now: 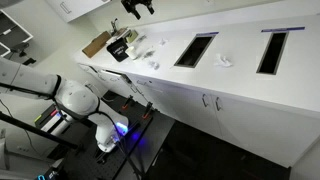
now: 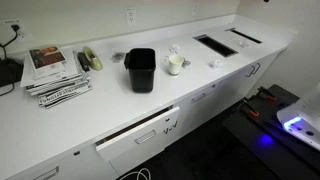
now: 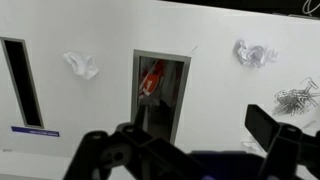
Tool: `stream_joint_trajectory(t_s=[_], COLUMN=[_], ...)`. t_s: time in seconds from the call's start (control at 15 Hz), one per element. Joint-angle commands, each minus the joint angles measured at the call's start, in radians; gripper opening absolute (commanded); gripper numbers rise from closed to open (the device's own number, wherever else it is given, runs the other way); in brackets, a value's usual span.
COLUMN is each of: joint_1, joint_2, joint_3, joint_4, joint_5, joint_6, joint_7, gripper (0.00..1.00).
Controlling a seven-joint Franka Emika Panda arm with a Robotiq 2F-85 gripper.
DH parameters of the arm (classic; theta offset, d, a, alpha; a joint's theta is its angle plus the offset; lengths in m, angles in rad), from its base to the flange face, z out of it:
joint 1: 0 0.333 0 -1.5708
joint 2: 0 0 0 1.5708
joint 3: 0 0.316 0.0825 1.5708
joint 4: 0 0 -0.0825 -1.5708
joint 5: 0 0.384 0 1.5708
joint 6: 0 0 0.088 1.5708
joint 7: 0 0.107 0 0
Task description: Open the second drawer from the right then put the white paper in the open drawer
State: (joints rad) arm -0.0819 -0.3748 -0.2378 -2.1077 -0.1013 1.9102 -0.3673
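Pincer (image 3: 188, 152) spread wide, hanging over the counter (image 3: 90, 110).
I see crumpled white paper (image 3: 82, 65) lying near a rectangular slot (image 3: 160, 95).

Colour key, as I read it from the remote console. Table (image 2: 200, 75): plain white, no pattern. Cabinet fronts (image 1: 200, 100): the same flat white. Bin (image 2: 140, 70): solid black. Crumpled paper (image 3: 82, 65) and second wad (image 3: 255, 53): white, creased with grey shadow. Slot (image 3: 170, 100) in the table: dark, with a red-orange object (image 3: 153, 77) inside. Tool (image 3: 190, 152): black. Label (image 3: 35, 131): blue. Floor glow (image 2: 300, 125): blue-violet.
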Motion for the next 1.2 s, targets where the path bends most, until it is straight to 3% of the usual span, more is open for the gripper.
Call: stream_joint_trajectory(t_s=[0.0,0.27,0.53,1.13], joint_1=[-0.011,-0.011,0.044,0.3], joint_2=[0.002,0.002,-0.07,-0.194], joint_3=[0.009,0.009,0.084,0.333], joint_4=[0.003,0.003,-0.056,-0.273], joint_5=[0.004,0.004,-0.021,0.0], joint_6=[-0.002,-0.002,0.004,0.001], joint_7=[-0.003,-0.003,-0.064,-0.094], gripper=[1.0,1.0,1.0,1.0])
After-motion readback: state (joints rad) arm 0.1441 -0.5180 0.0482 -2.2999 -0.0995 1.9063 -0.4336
